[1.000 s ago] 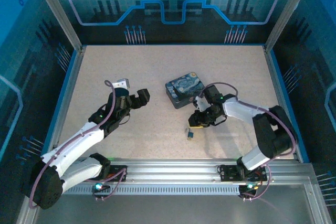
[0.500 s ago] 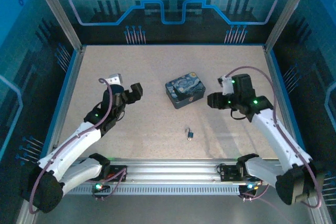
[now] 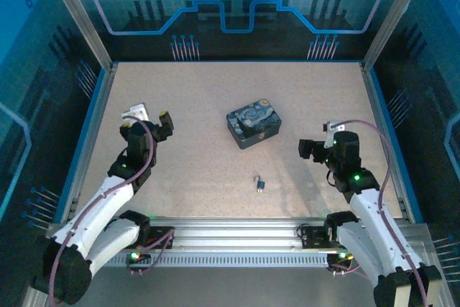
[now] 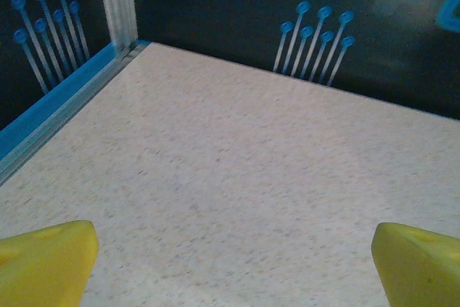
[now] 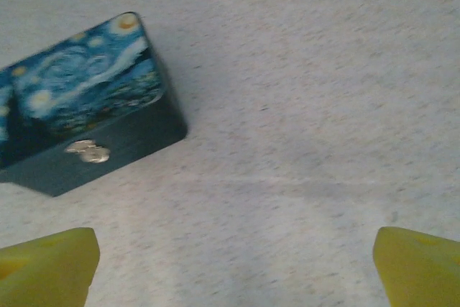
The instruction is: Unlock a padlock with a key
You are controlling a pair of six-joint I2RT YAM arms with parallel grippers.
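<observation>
The padlock [image 3: 259, 184] lies on the table [image 3: 208, 98] at lower centre of the overhead frame, its long axis roughly up-down. The key is too small to tell apart from it. The painted tin [image 3: 253, 124] sits above, well apart. The right gripper [image 3: 307, 150] is nearer, with the padlock down and to its left. The left gripper [image 3: 164, 121] is farther, at upper left. Both grippers' jaws are spread wide and hold nothing.

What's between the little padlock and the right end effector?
Nothing, just bare table between the right end effector and the padlock, as the top view shows.
</observation>
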